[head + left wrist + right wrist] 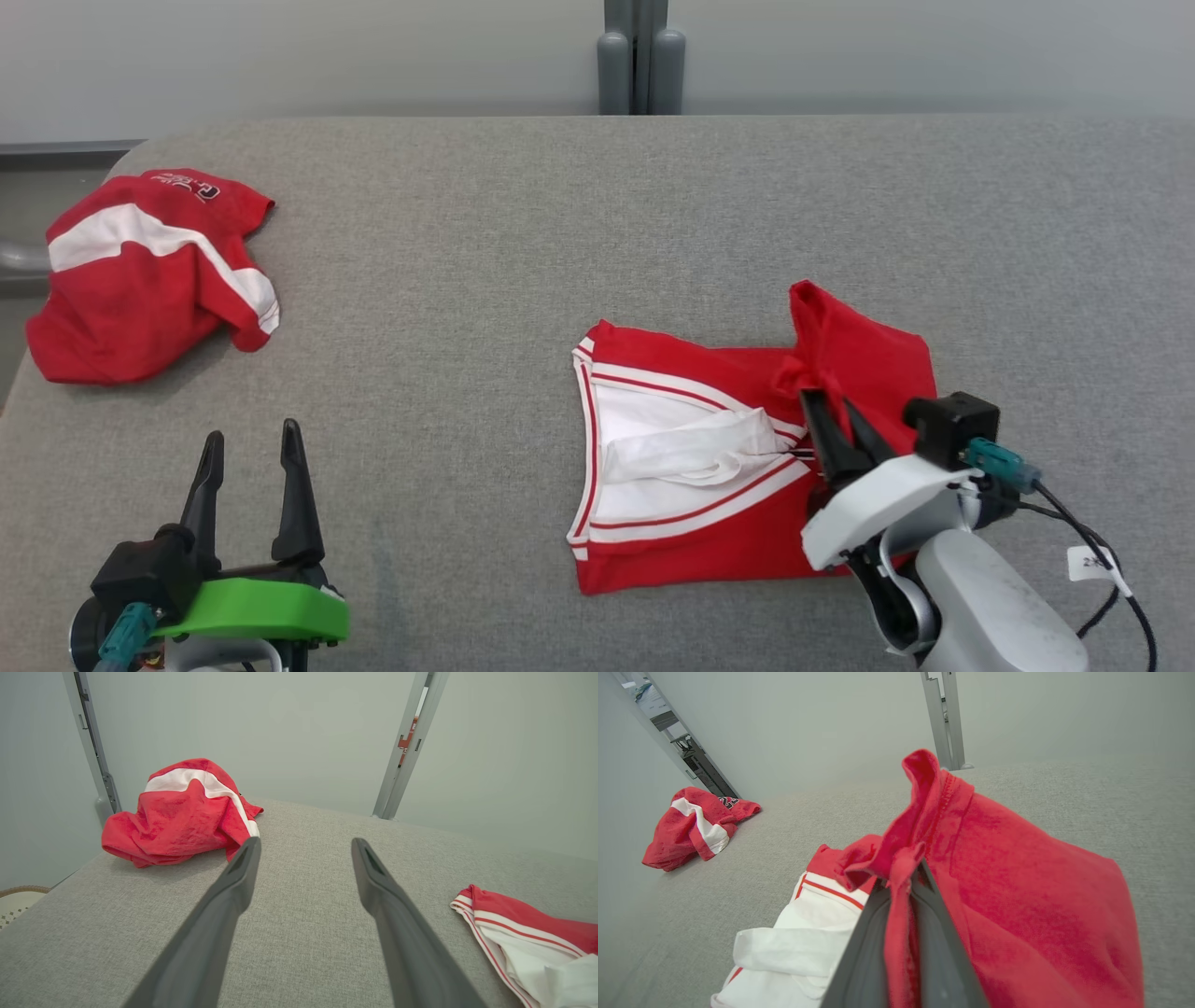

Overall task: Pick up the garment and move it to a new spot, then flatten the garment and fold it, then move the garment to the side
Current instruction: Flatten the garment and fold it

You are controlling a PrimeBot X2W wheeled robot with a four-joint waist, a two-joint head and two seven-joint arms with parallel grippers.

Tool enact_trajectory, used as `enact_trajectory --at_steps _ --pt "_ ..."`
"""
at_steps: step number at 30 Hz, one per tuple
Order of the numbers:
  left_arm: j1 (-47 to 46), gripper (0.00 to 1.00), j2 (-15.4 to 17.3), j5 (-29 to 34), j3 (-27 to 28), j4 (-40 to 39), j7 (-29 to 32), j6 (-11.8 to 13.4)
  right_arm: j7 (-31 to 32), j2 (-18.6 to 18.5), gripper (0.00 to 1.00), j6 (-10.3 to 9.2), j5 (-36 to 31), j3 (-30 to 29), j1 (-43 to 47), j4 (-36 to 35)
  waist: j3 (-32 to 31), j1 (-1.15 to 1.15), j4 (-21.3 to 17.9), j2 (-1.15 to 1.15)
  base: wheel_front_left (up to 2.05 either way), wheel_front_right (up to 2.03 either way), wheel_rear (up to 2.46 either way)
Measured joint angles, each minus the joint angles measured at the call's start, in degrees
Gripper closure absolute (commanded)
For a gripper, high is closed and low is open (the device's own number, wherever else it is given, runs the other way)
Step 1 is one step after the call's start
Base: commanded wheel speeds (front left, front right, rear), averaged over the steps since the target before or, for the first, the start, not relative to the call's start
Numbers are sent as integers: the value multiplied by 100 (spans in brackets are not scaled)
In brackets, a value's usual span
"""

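we had right gripper (829, 399) pinching the garment (691, 551), lower right; white-trimmed end pointed frame-left, long axis left-right; left gripper (253, 429) spread.

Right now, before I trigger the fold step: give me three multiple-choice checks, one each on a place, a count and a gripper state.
1. Where on the table is the crumpled red garment?
A. far left
B. near right
C. dead centre

2. How many garments lie on the table?
A. one
B. two
C. three

3. The right gripper is:
A. open above bare table
B. shut on the red-and-white garment
C. open, clear of the cloth

Answers:
1 A: the head view puts it by the far left edge.
2 B: the crumpled one plus the red-and-white one.
3 B: the right wrist view shows red cloth pinched between the fingers.
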Motion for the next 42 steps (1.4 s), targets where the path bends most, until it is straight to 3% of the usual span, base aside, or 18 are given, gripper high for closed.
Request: enact_trajectory --at_steps 8,22,23,24,28,32,42 --pt "-202 0 0 -60 -205 99 0 14 33 367 100 0 56 713 -431 387 171 0 257 0 0 0 0" --pt "-333 0 0 -210 -371 154 -1 74 -93 513 100 -2 605 1478 -789 1011 339 0 511 0 0 0 0" --pt "-333 0 0 -214 -382 160 -1 76 -97 521 58 -2 667 1551 -789 1044 334 0 511 0 0 0 0" --pt "-333 0 0 -216 -390 166 0 78 -109 528 0 -2 710 1595 -793 1065 329 0 509 0 0 0 0" --pt "-333 0 0 -218 -412 188 0 88 -120 528 0 -2 680 1529 -907 1070 294 0 462 0 0 0 0" --pt "-325 0 0 -214 -369 191 -1 91 -143 336 0 -2 459 1111 -887 530 240 0 383 0 0 0 0" --pt "-216 0 -2 -177 -255 108 -1 101 -143 -388 0 -2 -132 -503 155 -922 92 0 114 0 0 0 0"
